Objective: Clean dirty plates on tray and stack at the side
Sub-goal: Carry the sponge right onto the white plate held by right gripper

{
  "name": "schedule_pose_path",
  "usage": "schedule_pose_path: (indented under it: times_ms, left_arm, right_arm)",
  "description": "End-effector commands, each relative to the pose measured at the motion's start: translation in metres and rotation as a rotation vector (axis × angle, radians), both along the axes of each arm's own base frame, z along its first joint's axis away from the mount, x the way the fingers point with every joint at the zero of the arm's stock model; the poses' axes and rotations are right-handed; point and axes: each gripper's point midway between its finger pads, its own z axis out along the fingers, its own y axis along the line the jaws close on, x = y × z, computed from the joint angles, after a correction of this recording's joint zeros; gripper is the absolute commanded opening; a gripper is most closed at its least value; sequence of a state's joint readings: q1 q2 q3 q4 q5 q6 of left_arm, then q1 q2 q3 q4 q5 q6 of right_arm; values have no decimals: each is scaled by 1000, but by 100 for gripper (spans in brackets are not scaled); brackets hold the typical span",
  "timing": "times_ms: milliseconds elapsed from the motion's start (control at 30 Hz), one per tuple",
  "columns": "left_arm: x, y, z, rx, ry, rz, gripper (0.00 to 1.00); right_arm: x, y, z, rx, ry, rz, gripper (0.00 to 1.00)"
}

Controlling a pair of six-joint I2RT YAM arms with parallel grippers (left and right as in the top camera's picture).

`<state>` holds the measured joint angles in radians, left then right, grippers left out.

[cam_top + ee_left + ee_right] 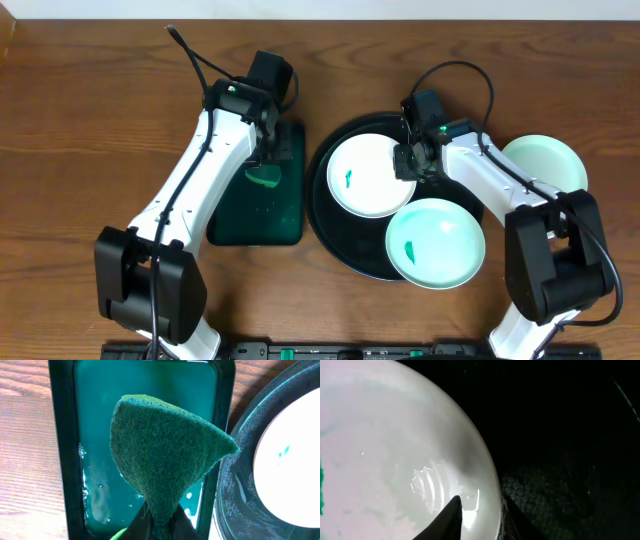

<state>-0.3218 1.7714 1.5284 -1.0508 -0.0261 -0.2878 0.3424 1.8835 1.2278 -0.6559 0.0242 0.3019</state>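
Dirty plates: the rim of the white plate point(365, 178) sits between the parted fingers of the right gripper point(480, 504), shown only at the wrist; whether they pinch it I cannot tell. It lies on the black tray point(322, 205). A mint plate point(436, 243) overhangs the tray's near edge, and a third plate point(548, 160) rests on bare table beyond the bent right arm. The left gripper point(160, 530) clamps a scouring pad point(165, 455) over the green tray point(62, 460).

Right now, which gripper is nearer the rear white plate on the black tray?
Right. The right gripper is at the right rim of the white plate, fingers either side; the left gripper holds a green scouring pad over the green tray, left of it.
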Motion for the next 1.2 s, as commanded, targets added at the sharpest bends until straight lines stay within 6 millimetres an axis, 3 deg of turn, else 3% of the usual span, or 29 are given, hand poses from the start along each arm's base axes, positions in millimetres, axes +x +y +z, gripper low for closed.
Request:
schedule_pose_path:
  times_ms: [0, 167, 300, 333, 367, 800, 967, 1167]
  left_arm:
    - [3, 1, 4, 4, -12, 8, 7]
    - [3, 1, 4, 3, -12, 8, 7]
    - [3, 1, 4, 3, -12, 8, 7]
    - [3, 1, 4, 3, -12, 8, 7]
    - [3, 1, 4, 3, -12, 8, 7]
    - [6, 0, 5, -3, -27, 7, 7]
    - [9, -29, 7, -153, -29, -92, 7]
    - [24, -50, 15, -256, -88, -72, 7]
  right_arm:
    - [1, -8, 3, -28, -18, -5, 24]
    - [0, -11, 1, -29, -14, -12, 17]
    - [-5, -11, -8, -18, -9, -28, 18]
    - [-5, -11, -10, -10, -11, -34, 13]
    - [-4, -8, -10, 1, -13, -30, 2]
    - [-5, 15, -6, 127, -1, 30, 1]
    - [-6, 17, -6, 138, 3, 33, 1]
    - [-6, 17, -6, 139, 4, 34, 1]
